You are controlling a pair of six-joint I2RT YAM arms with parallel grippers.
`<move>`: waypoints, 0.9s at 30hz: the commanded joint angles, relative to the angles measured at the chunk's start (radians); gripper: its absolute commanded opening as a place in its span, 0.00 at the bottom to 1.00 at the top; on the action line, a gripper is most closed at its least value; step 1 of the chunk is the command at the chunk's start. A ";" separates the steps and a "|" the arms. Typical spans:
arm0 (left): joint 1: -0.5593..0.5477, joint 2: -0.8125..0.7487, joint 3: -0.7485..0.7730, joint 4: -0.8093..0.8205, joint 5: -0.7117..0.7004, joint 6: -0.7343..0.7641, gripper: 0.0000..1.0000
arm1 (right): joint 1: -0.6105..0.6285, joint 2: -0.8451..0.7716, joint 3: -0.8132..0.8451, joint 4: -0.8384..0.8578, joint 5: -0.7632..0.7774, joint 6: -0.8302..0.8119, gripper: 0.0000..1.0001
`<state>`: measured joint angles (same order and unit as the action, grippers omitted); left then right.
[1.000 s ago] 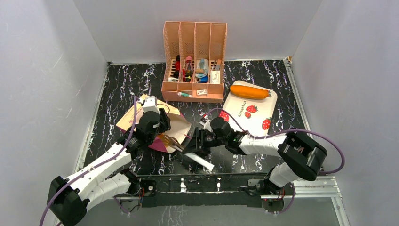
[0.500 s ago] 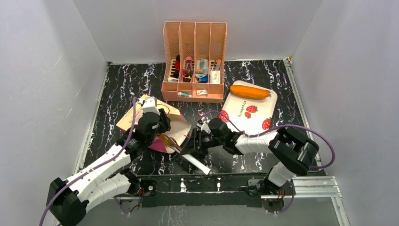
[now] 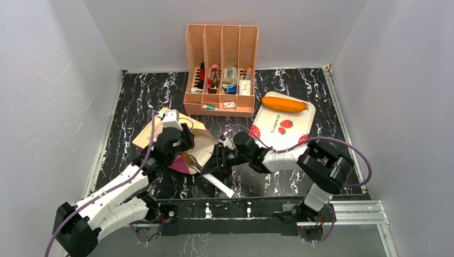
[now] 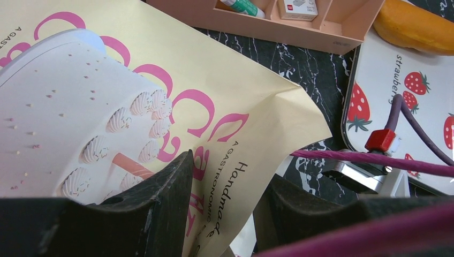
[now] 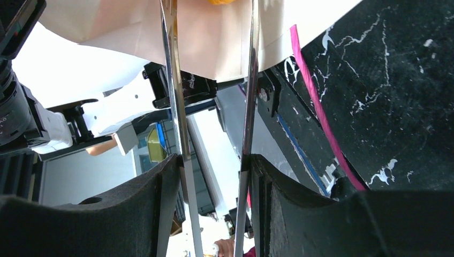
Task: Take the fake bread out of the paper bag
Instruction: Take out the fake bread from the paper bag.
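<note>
right claw clamped on the metal tongs, blades reaching to the mouth of the paper bag, where an orange bit of bread shows. since a second ago this arm has slid left toward the bag. left claw unmoved, bag edge between its jaws; pinched or not, cannot tell. one fake bread roll lies on the strawberry tray, organiser behind.

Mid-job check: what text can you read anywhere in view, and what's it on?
"strawberry": on the tray.
"Handmade": on the paper bag.
"A GASTRONOMIC", then cut off: same bag.
Large pink lettering on the bag: partly hidden, not readable whole.
Labels in the organiser: too small.
</note>
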<state>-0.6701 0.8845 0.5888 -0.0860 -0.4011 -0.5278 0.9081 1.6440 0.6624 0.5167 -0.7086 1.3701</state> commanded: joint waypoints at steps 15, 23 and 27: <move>0.002 -0.023 0.005 0.043 0.045 0.020 0.40 | 0.015 0.091 0.114 0.115 -0.062 0.014 0.36; 0.002 -0.029 0.017 -0.005 -0.042 -0.014 0.39 | 0.011 0.037 0.065 0.092 0.002 -0.007 0.11; 0.001 -0.029 0.034 -0.063 -0.141 -0.056 0.39 | -0.004 -0.011 0.017 0.081 0.033 -0.017 0.07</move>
<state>-0.6704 0.8810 0.5892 -0.0910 -0.4305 -0.5385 0.9161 1.7214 0.7132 0.5491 -0.7136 1.3777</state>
